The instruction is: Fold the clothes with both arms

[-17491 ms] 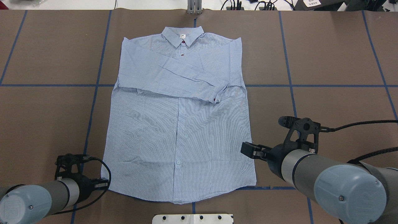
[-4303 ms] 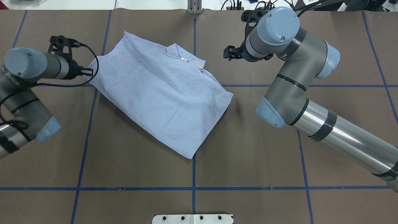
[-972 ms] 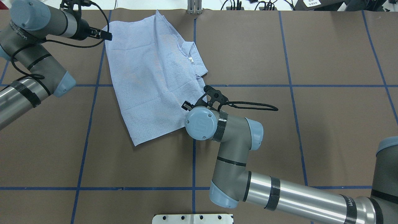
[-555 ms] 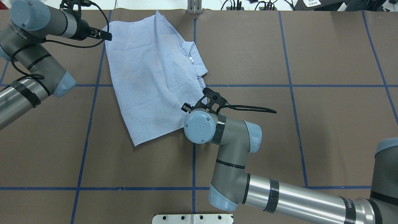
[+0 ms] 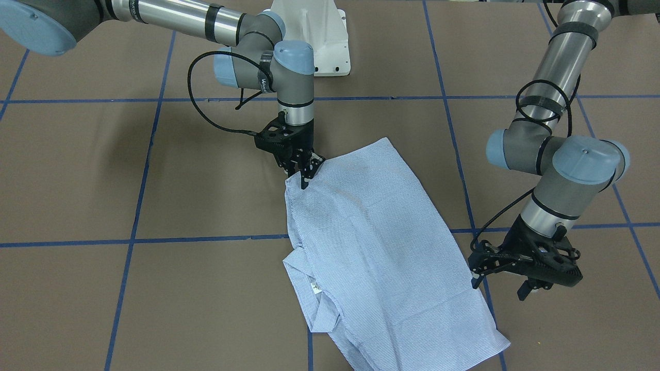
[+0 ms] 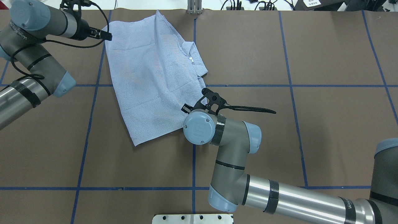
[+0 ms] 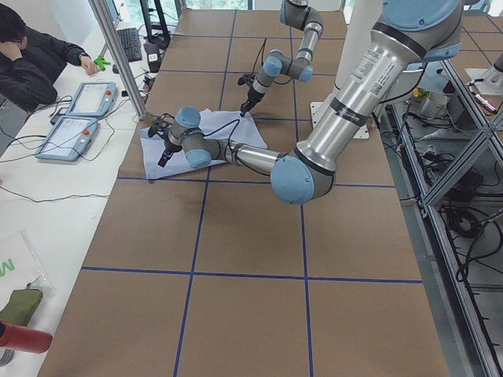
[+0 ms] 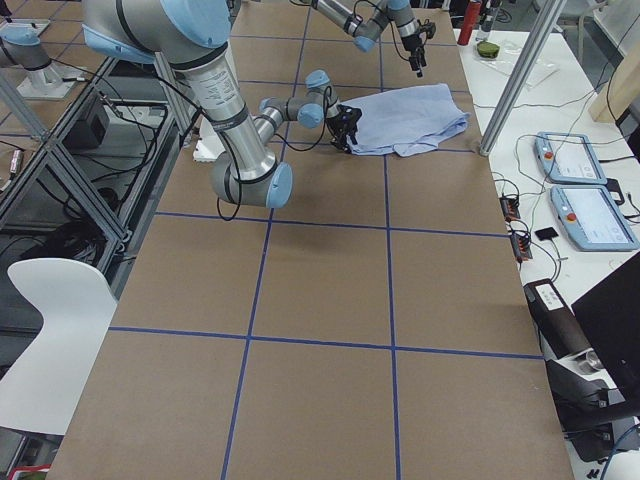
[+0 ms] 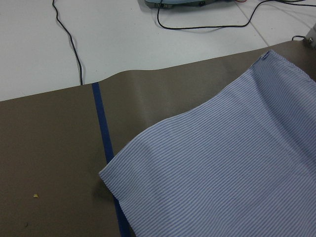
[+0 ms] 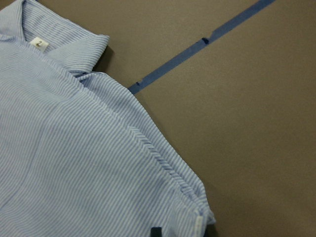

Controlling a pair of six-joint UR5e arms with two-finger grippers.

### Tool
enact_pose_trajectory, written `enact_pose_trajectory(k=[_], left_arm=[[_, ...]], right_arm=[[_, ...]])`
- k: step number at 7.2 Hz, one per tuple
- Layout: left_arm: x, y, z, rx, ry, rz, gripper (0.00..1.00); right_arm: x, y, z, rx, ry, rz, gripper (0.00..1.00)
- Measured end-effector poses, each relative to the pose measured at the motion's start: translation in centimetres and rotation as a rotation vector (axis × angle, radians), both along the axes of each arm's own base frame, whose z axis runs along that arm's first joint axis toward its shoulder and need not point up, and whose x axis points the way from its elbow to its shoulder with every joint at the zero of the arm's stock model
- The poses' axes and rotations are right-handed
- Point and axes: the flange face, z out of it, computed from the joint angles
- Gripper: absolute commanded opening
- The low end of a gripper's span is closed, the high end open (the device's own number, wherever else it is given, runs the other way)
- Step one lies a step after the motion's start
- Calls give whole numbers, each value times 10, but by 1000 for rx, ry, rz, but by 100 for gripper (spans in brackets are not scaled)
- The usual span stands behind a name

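The blue-and-white striped shirt (image 6: 155, 74) lies folded and slanted on the brown table, with its collar and white neck label (image 5: 314, 288) showing at one edge. My left gripper (image 6: 108, 35) is open beside the shirt's far left corner. It also shows in the front view (image 5: 497, 288), fingers apart, and the left wrist view shows that corner (image 9: 106, 173) flat on the table. My right gripper (image 5: 305, 178) points down, closing on the shirt's near corner. In the overhead view it is mostly hidden under its own wrist. The right wrist view shows the collar and its label.
The white pedestal base (image 5: 314, 36) stands at the robot's edge. Blue tape lines (image 6: 93, 102) cross the table. A metal post (image 6: 194, 6) stands at the far edge. A person (image 7: 31, 55) sits at a white side table with teach pendants (image 7: 78, 118).
Since 17.5 s ago the shirt was folded over and dragged to the far left. In the last second my right wrist shifted slightly toward the robot. The shirt and left arm stayed still.
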Motion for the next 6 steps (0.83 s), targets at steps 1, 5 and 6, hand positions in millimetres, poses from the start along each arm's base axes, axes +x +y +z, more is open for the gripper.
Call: enact_pose_trajectory(k=[1, 5, 6], left_arm=[[0, 0, -1, 1, 2, -1, 100], [-15, 41, -25, -24, 115, -21, 100], [-12, 81, -36, -71, 201, -4, 100]], right_arm=[[4, 0, -7, 13, -11, 6, 0], [37, 5, -37, 51, -80, 16, 0], [40, 5, -38, 54, -85, 19, 0]])
